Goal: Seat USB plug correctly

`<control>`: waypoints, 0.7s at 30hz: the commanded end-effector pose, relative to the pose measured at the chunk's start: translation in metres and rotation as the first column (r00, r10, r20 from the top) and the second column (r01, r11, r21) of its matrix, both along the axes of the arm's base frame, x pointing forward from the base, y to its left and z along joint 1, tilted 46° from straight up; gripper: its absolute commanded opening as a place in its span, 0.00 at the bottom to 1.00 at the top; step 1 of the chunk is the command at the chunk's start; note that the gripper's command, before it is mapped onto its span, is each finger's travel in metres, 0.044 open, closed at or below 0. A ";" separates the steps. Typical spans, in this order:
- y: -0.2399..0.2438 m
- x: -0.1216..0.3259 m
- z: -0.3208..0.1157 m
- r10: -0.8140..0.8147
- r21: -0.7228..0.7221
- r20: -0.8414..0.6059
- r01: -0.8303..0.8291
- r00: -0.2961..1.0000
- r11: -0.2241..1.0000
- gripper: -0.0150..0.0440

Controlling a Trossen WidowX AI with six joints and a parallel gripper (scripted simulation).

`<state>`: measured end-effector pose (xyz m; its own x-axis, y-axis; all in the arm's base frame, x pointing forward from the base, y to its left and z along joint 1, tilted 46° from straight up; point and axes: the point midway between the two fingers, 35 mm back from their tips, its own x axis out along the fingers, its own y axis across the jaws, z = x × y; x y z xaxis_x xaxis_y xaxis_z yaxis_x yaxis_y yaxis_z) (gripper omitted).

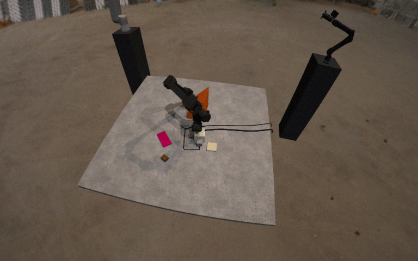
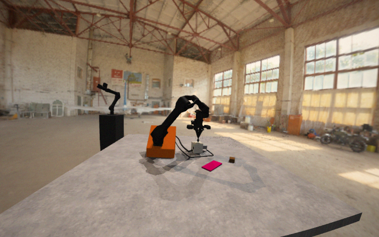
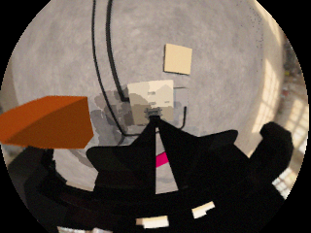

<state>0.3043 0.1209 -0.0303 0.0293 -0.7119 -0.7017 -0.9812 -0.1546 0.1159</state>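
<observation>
The power cube point(image 1: 200, 136) point(image 2: 197, 148) point(image 3: 138, 93) is a pale block on the table, with slots in its top. My gripper point(image 2: 198, 138) point(image 3: 155, 123) points straight down just above it, its fingertips closed together on the small dark USB plug point(image 3: 154, 112) at one edge of the cube's top. The fingers hide most of the plug. How deep it sits in the socket and which way round it faces cannot be made out. In the top view, the arm covers the fingertips.
A grey plug block point(image 1: 199, 142) point(image 2: 205, 146) sticks out of the cube's side, with a black cable looping around. Nearby are a cream square point(image 1: 211, 147) point(image 3: 178, 59), a magenta slab point(image 1: 164, 138) point(image 2: 211, 165), a small brown block point(image 1: 164, 157) point(image 2: 232, 159) and an orange wedge point(image 2: 167, 150) point(image 3: 53, 121).
</observation>
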 end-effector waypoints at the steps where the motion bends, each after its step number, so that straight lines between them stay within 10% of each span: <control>1: 0.003 0.000 0.002 -0.006 0.006 0.002 0.006 1.000 1.000 0.25; 21: 0.009 0.000 0.009 -0.024 0.004 0.022 0.023 0.999 1.000 0.25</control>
